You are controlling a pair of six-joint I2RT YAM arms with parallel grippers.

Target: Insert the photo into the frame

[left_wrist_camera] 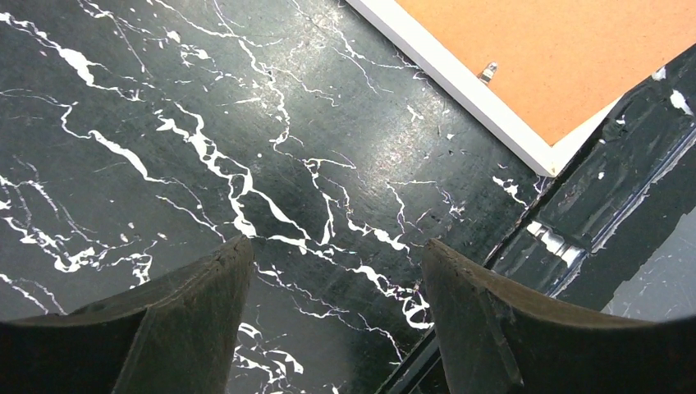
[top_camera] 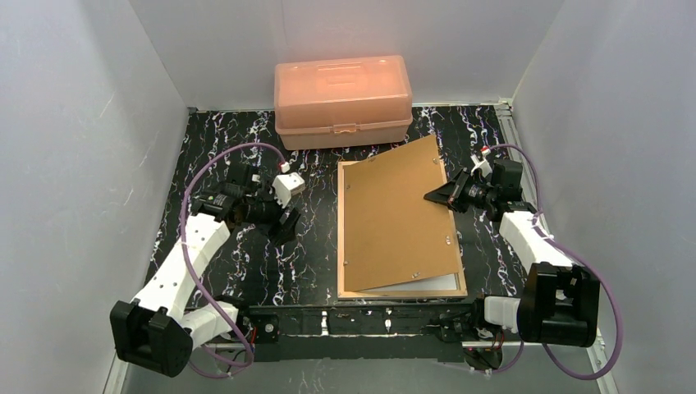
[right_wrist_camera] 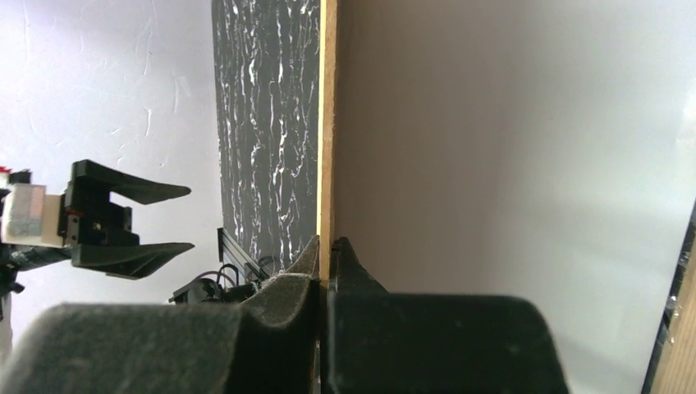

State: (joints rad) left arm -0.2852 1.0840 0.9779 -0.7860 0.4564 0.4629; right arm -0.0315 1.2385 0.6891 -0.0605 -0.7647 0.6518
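Observation:
The frame point(top_camera: 340, 238) lies back up in the middle of the table, its tan rails showing. A brown backing board point(top_camera: 394, 213) rests askew over it, with its far right corner past the rail. My right gripper point(top_camera: 431, 197) is shut on that board's right edge point(right_wrist_camera: 327, 164), one finger on each face. A white strip point(top_camera: 439, 283) at the frame's near end looks like the photo's plain back; a pale sheet point(right_wrist_camera: 574, 205) shows under the board. My left gripper point(top_camera: 285, 222) hangs open over bare table left of the frame, holding nothing point(left_wrist_camera: 336, 254). The frame's near corner point(left_wrist_camera: 525, 144) lies ahead of it.
An orange plastic box point(top_camera: 342, 98) stands shut at the back, just beyond the frame. White walls close in the left, right and far sides. A black rail point(top_camera: 369, 316) runs along the table's near edge between the arm bases.

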